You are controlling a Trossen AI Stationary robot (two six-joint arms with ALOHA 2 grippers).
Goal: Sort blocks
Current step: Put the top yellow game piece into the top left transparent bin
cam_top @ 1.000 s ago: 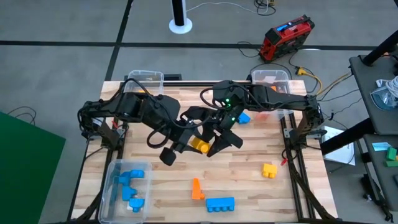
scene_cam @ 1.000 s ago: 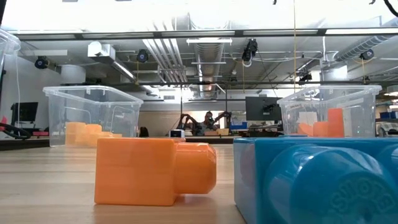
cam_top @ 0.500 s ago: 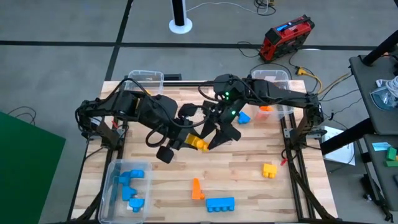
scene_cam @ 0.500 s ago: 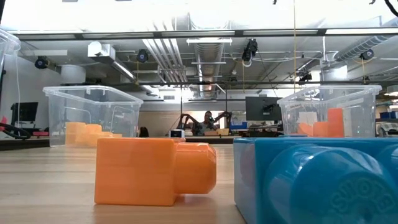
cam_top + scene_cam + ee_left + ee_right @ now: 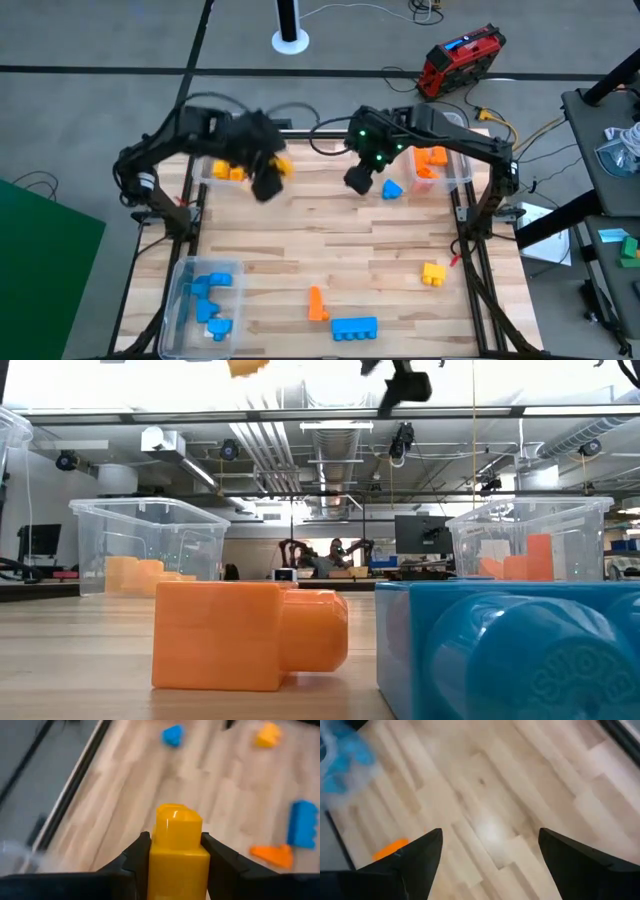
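Blocks of blue plastic are seen in a clear plastic bin [image 5: 180, 300] at the desk's near left corner. Next, the left gripper [image 5: 270, 178] is held up beside the far left clear bin [image 5: 205, 170], its fingers [image 5: 135, 857] pinching a yellow plastic block [image 5: 176, 850]. An orange block [image 5: 317, 303] and a long blue block [image 5: 354, 327] lie near the front edge of the wooden desk [image 5: 300, 240]. The right gripper [image 5: 360, 180] is raised over the far middle, fingers spread with nothing between them. A small blue block [image 5: 392, 188] lies just beside it, and orange blocks [image 5: 431, 157] sit in the far right bin.
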